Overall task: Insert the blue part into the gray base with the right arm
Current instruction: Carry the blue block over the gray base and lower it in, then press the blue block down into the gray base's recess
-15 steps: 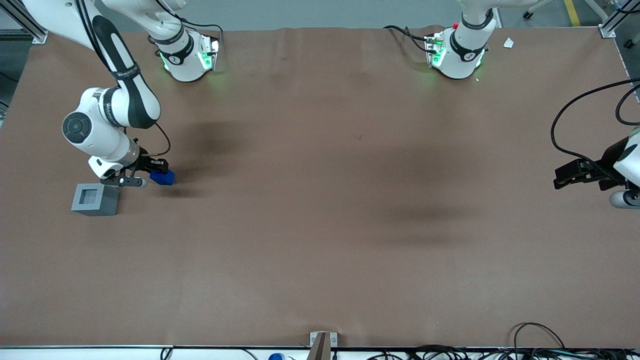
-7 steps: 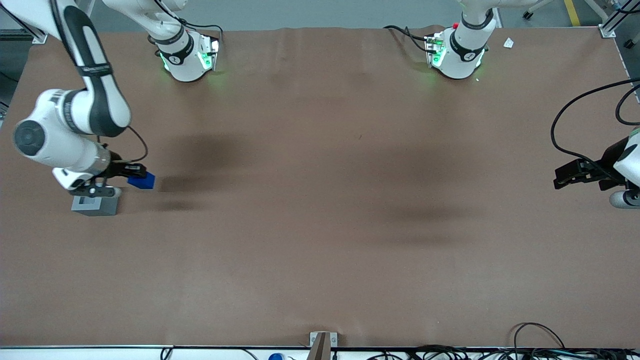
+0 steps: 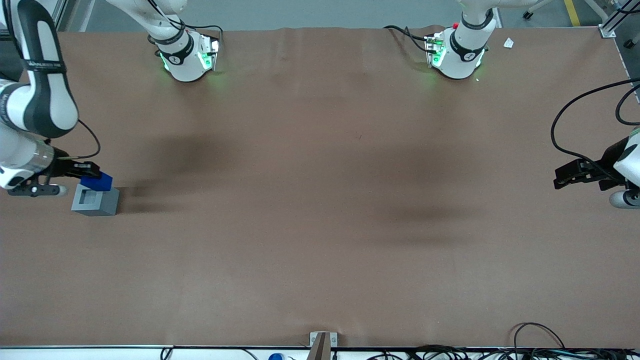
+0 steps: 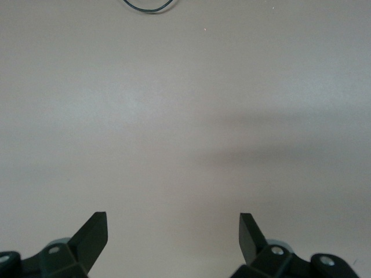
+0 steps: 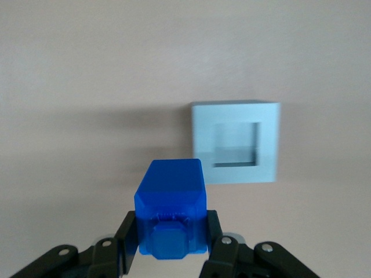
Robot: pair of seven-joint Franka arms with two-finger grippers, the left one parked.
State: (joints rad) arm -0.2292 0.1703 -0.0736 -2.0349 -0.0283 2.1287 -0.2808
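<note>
The gray base (image 3: 95,200) sits on the brown table at the working arm's end, its square recess facing up and empty (image 5: 236,142). My right gripper (image 3: 89,177) is shut on the blue part (image 3: 97,182), which hangs just above the base's edge farther from the front camera. In the right wrist view the blue part (image 5: 171,208) is clamped between both black fingers (image 5: 128,237) with its raised stub facing the camera. The base lies ahead of the part and offset sideways, not touching it.
Brown matting (image 3: 320,200) covers the whole table. Two arm bases with green lights (image 3: 187,55) (image 3: 457,52) stand at the table edge farthest from the front camera. A small white scrap (image 3: 508,43) lies near one of them. Cables (image 3: 540,345) run along the near edge.
The right arm has carried the blue part sideways toward the table's working-arm end, from beside the gray base to just over its upper edge. The base has not moved.
</note>
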